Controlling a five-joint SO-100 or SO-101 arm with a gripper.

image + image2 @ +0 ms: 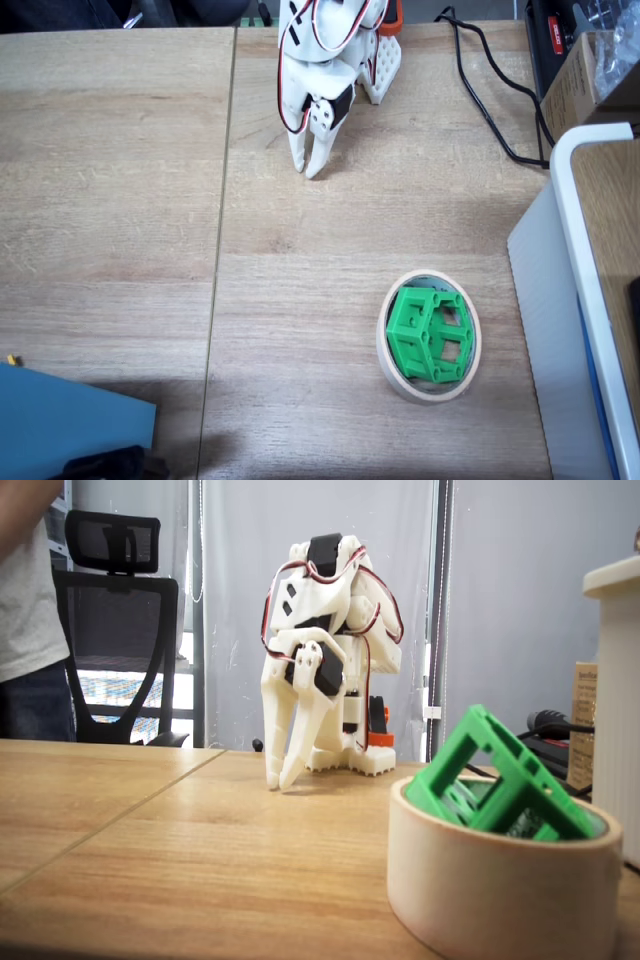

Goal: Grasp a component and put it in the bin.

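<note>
One component [430,335] sits tilted inside one bin [397,372]; one gripper [309,170], jaws seemingly closed, stands apart, empty.

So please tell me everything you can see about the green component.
The green component is a bright green block that looks like plastic, angular in outline, with round holes and square cut-outs through its faces. It sits inside the cream tape ring, tilted: in a fixed view one corner rises well above the ring's rim. It leans on the ring wall. The tool is far from it and holds nothing.
</note>
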